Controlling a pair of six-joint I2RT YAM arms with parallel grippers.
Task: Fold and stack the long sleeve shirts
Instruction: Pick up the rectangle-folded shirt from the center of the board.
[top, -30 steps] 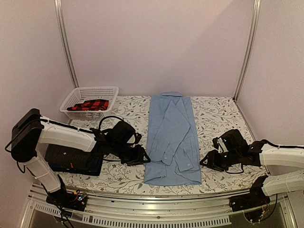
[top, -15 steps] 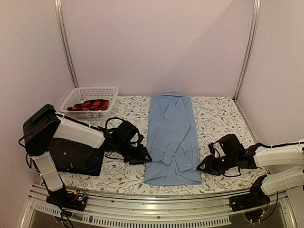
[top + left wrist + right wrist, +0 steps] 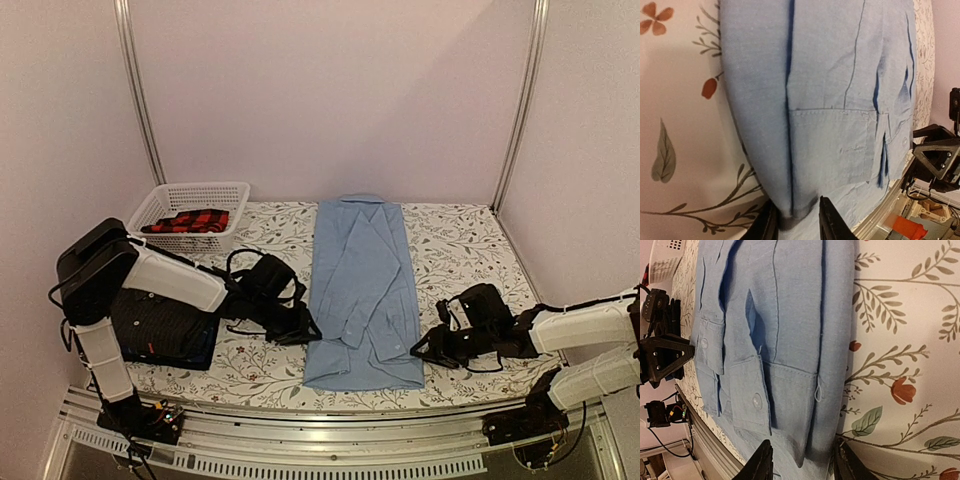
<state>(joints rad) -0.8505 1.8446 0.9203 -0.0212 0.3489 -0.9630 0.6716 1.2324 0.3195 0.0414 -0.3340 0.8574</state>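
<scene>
Light blue shirt (image 3: 360, 290) lies flat, right of white basket (image 3: 190, 187). Left gripper (image 3: 303, 335) at its basket-side edge, right gripper (image 3: 422, 350) opposite. Both spread, cloth edge between fingers.

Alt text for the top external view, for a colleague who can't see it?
A light blue shirt lies lengthwise mid-table, sleeves folded in, with the left gripper at its left edge and the right gripper at its right. A dark folded shirt sits near-left.
</scene>
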